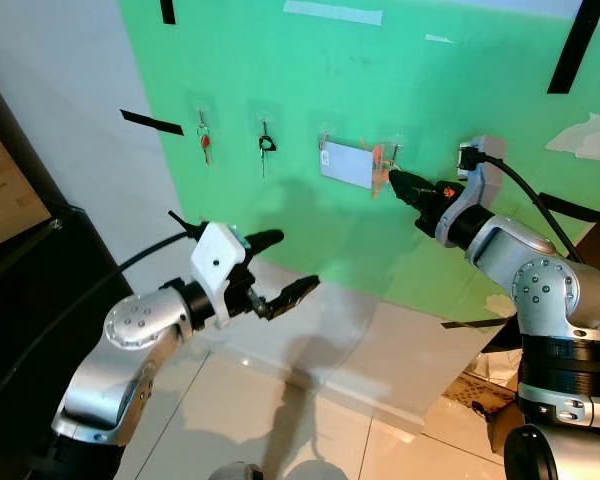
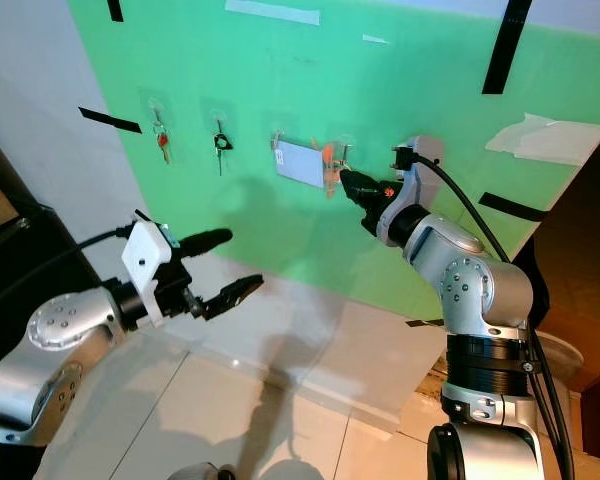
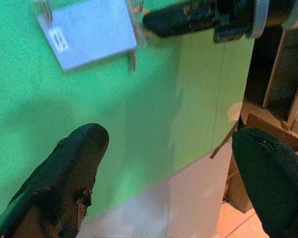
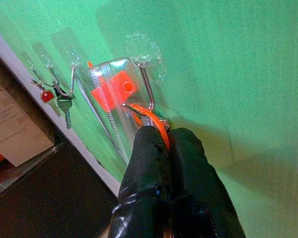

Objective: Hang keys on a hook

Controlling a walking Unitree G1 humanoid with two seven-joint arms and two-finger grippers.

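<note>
The right gripper [image 4: 161,131], pinched shut on the orange key tag [image 4: 151,119], sits just at 5 o'clock of the wire hook [image 4: 144,91] on the green wall [image 1: 280,90]. The left gripper [image 1: 285,265] hangs wide open, empty, well away at 7 o'clock.

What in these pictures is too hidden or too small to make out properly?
- Orange tag: in the right wrist view the shut fingers of the right hand cover its lower end; whether it sits on the hook is unclear.
- Any key on that tag: hidden behind the same fingers.
- Red-tagged key and dark key: too small in the eye views for detail.
- Left hand: open, idle.
</note>
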